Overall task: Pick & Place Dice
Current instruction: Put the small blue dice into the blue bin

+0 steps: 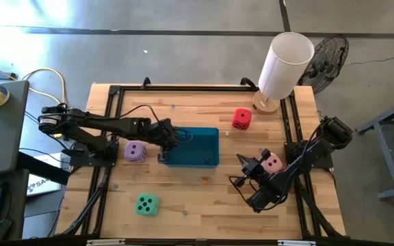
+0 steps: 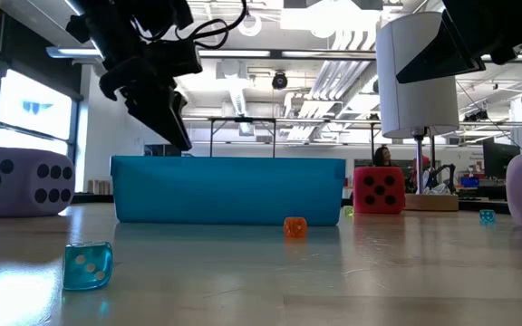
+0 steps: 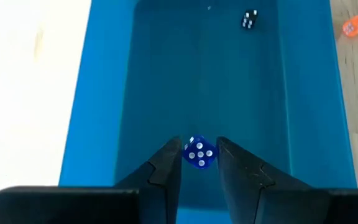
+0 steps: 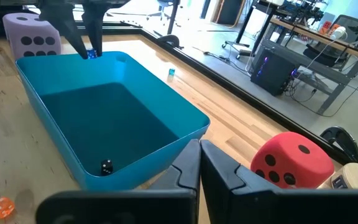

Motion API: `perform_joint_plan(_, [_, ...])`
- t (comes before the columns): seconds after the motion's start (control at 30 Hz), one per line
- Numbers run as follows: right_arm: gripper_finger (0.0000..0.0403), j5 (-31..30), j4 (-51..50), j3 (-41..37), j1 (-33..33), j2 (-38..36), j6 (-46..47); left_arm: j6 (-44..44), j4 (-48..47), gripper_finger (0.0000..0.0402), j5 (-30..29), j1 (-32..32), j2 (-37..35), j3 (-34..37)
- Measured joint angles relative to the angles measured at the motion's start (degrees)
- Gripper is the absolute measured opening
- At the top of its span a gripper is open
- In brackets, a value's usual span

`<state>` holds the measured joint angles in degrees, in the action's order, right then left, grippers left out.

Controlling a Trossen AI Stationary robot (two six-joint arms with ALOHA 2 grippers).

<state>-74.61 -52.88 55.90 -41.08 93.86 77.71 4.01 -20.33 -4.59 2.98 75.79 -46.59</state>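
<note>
My left gripper [image 3: 199, 157] hangs over the left end of the teal tray [image 1: 200, 137], shut on a small clear blue die [image 3: 199, 152]. A small black die [image 3: 249, 19] lies on the tray floor at the far end from it. My right gripper [image 4: 199, 158] hovers shut and empty off the tray's right end, beside the pink soft cube [image 1: 273, 162]. The lilac cube [image 1: 135, 151], the mint green cube [image 1: 147, 204] and the red cube [image 1: 241, 119] rest on the table. My left gripper pinches the small blue die by two opposite sides [image 3: 188, 154] between the free ends of its two fingers [image 3: 168, 163]. The fingers slant down from the table's left side. The die is lifted clear above the tray floor, its five-pip face toward the wrist camera.
A small orange die [image 2: 294, 226] and a small teal die [image 2: 88, 265] lie on the wood near the tray's front. A white lamp [image 1: 284, 65] stands at the far right corner. A black frame [image 1: 111, 109] runs along the table's sides.
</note>
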Motion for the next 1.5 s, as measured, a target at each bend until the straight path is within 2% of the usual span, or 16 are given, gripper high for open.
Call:
perform_joint_plan(0.73, [0.0002,0.02,-0.02,-0.02,0.0,0.0,0.0,0.31,-5.36,0.009,-0.16,0.0,0.0,0.0])
perform_joint_plan(1.23, [0.0002,0.02,-0.04,-0.02,0.0,0.0,0.0,0.48,-5.08,0.009,-0.2,0.0,1.2,0.0])
perform_joint_plan(1.5, [0.0002,0.02,-0.05,-0.02,0.0,0.0,0.0,2.64,-4.9,0.009,-4.51,-0.77,3.79,0.0])
